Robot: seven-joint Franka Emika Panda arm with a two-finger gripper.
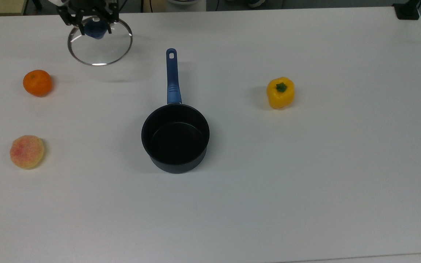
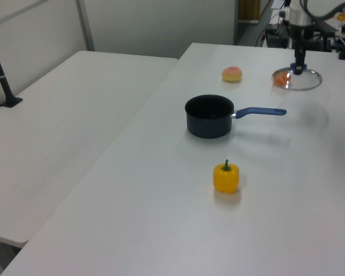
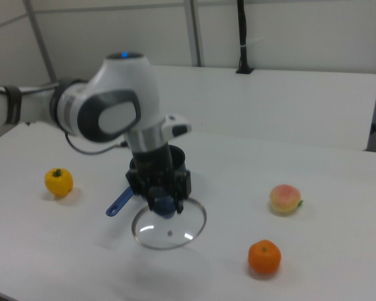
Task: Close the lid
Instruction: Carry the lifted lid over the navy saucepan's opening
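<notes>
The round clear glass lid (image 1: 101, 45) (image 2: 297, 80) (image 3: 169, 229) hangs in the air, held level by its blue knob (image 1: 94, 30) (image 3: 164, 205). My gripper (image 1: 94, 26) (image 2: 299, 68) (image 3: 164, 202) is shut on that knob from above. The lid casts a shadow on the table well below it. The dark saucepan (image 1: 175, 137) (image 2: 209, 115) stands uncovered at the table's middle, its blue handle (image 1: 172, 76) (image 2: 259, 112) (image 3: 119, 202) pointing toward the arm's side. In the top view the lid is up and to the left of the pan.
On the white table (image 1: 305, 164) lie an orange (image 1: 37, 83) (image 3: 264, 258), a peach (image 1: 27, 151) (image 2: 232, 73) (image 3: 285, 198) and a yellow pepper (image 1: 280, 92) (image 2: 226, 177) (image 3: 59, 181). In the left view the orange shows through the lid's glass.
</notes>
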